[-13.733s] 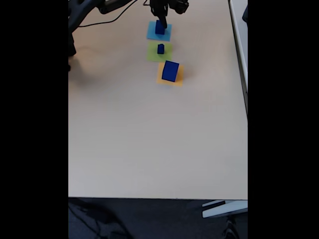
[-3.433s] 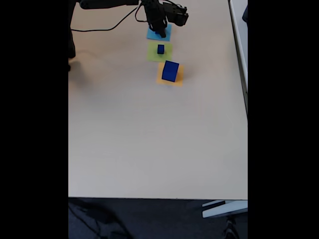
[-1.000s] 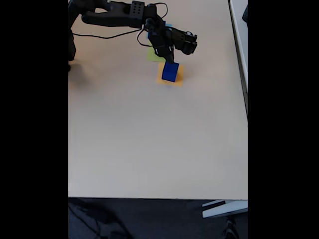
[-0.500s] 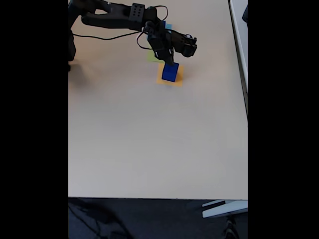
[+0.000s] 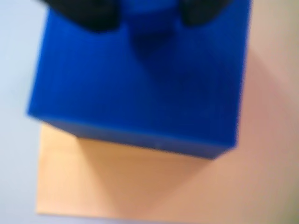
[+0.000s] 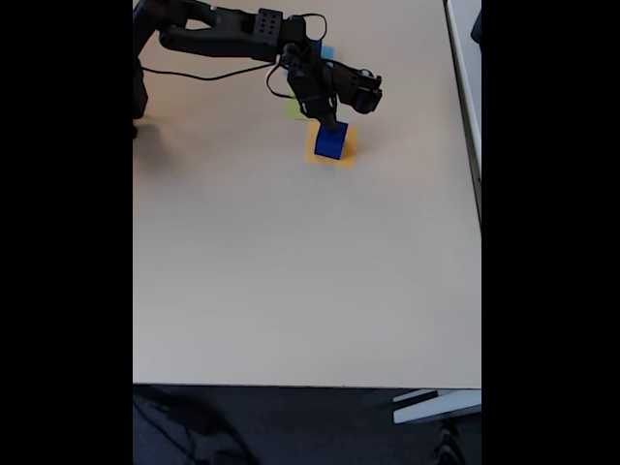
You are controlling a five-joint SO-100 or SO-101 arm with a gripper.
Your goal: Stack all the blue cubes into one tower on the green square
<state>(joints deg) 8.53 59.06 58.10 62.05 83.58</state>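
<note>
Broadly, the pale beige table [image 6: 291, 271] takes up most of the fixed view, and the black arm [image 6: 223, 29] reaches in from the upper left across its far end. Next in size, the large blue cube [image 6: 330, 143] sits on the orange square [image 6: 346, 155]; in the wrist view the large cube [image 5: 140, 88] appears from above, its edges turned a little against those of the orange paper [image 5: 117, 182], which shows below and to the right of it. As a cube, it has no long axis to speak of. A corner of the green square [image 6: 294, 108] peeks out just left of the arm, and a sliver of the light-blue square [image 6: 326, 51] shows above it. The gripper [image 6: 331, 122] hangs directly over the large cube's top, where the wrist view shows two dark fingertips [image 5: 93, 14] with a smaller blue block [image 5: 149, 23] between them; whether they pinch it firmly cannot be told from the blur.
</note>
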